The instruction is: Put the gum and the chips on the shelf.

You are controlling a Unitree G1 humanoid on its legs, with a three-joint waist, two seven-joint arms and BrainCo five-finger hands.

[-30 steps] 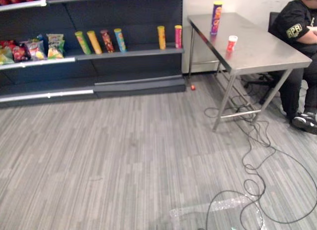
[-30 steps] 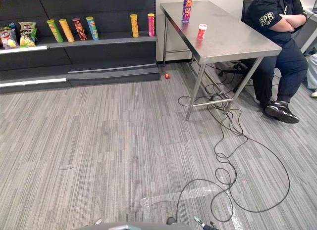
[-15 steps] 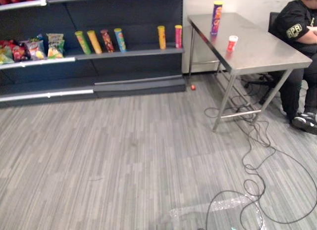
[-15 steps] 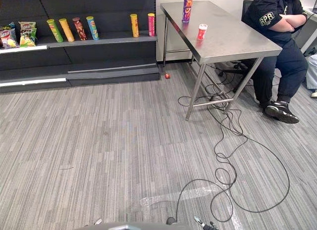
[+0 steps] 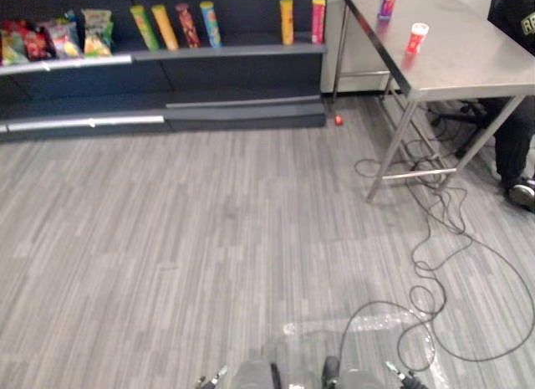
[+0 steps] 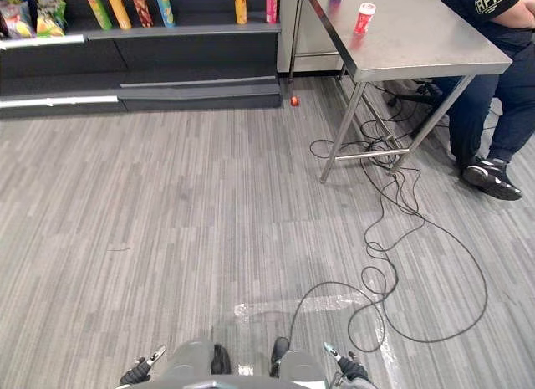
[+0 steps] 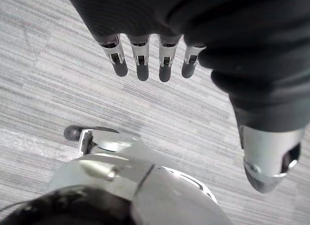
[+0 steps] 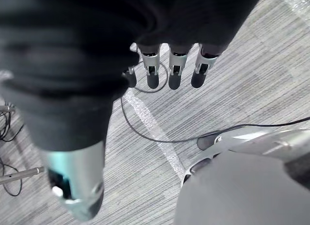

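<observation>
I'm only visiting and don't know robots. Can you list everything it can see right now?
shelf: one, dark grey, along the far wall
chip tubes: six, green, yellow, red, blue, orange, pink, standing in a row on the shelf
snack bags: several, red, yellow, green, on the shelf's left part
table: one, bare metal, right of the shelf
purple chip tube: one, standing at the table's far end
gum tub: one, red and white, standing on the table
small object: one, red, on the floor by the shelf's right end
person: one, dark clothes, seated beyond the table
left hand: one, silver, dark-tipped, open, empty, over the floor
right hand: one, same, open, empty
</observation>
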